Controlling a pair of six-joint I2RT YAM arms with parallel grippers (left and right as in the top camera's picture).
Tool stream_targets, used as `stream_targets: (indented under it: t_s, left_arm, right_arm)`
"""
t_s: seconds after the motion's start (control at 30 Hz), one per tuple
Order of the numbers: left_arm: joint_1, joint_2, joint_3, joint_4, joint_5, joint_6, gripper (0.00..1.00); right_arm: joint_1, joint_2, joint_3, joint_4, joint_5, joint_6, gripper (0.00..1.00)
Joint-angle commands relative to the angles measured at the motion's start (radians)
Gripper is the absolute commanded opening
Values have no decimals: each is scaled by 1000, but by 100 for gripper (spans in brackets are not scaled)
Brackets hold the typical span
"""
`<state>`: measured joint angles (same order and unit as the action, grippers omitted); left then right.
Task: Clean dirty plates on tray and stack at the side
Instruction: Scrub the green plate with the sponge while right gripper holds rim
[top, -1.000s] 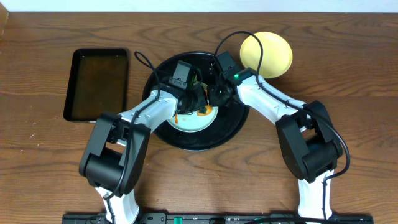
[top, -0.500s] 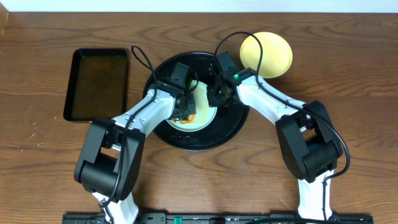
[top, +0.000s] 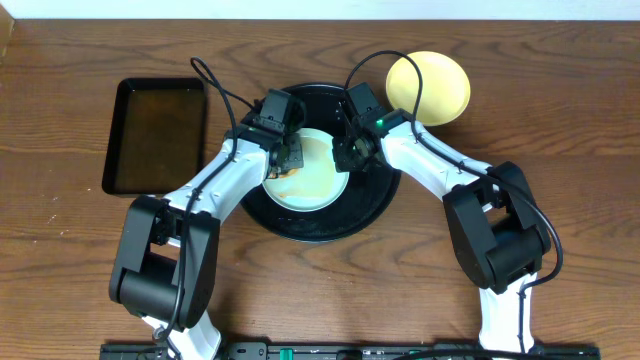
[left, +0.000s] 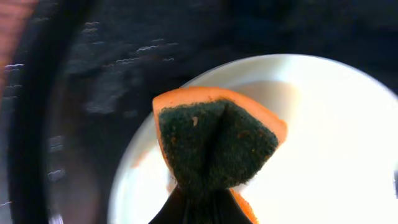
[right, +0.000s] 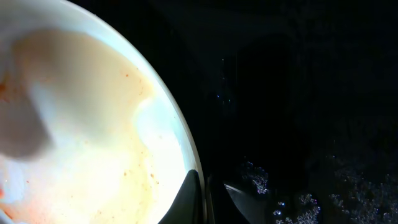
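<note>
One pale plate (top: 318, 178) lies on the round black tray (top: 300, 225). My left gripper (top: 284, 158) is shut on an orange sponge with a dark green scouring face (left: 214, 146), pressed on the plate's left rim (left: 336, 137). A faint brown smear shows beside the sponge. My right gripper (top: 345, 158) is shut on the plate's right rim, which the right wrist view shows pinched between the fingers (right: 202, 193). That plate's surface (right: 93, 124) carries small orange specks. A pale yellow plate (top: 430, 88) lies on the table, off the tray, at the back right.
A rectangular black tray with brownish liquid (top: 158, 135) stands left of the round tray. Wet black tray floor shows in the left wrist view (left: 112, 68) and the right wrist view (right: 298, 93). Both arms reach in from the front over the wooden table.
My left gripper moved the sponge from the plate's middle to its left rim, and the orange sauce there is mostly gone. The right gripper stayed on the rim.
</note>
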<state>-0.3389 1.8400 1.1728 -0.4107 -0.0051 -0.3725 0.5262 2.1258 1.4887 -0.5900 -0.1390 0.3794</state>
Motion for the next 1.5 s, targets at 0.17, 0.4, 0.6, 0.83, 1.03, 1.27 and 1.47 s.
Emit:
stream_targets:
  t_s: [0.17,0.4,0.6,0.83,1.03,1.27,1.47]
  left_arm:
    - [1,137,24,163,357,-146,8]
    - [53,171,24,114,224,-145,8]
    - [148,170,24,-47,-43,-117,8]
    - [195,81,24,-135,-166,-80,7]
    - [161,-13,24,-125,22,-81,7]
    - [75,4,22,-103,233,-89,8]
    - [-11,56,22,-63,234,-144,8]
  right_arm:
    - [-9,9,-7,-1,37,9,1]
    - [-8,9,-7,-8,37,9,1]
    - [-9,9,-7,-8,37,9,1]
    - [-9,9,-7,-7,38,9,1]
    - [-8,9,-7,-5,38,9,1]
    - [-9,9,-7,-2,38,10,1]
    - [-8,9,-7,-2,37,10,1]
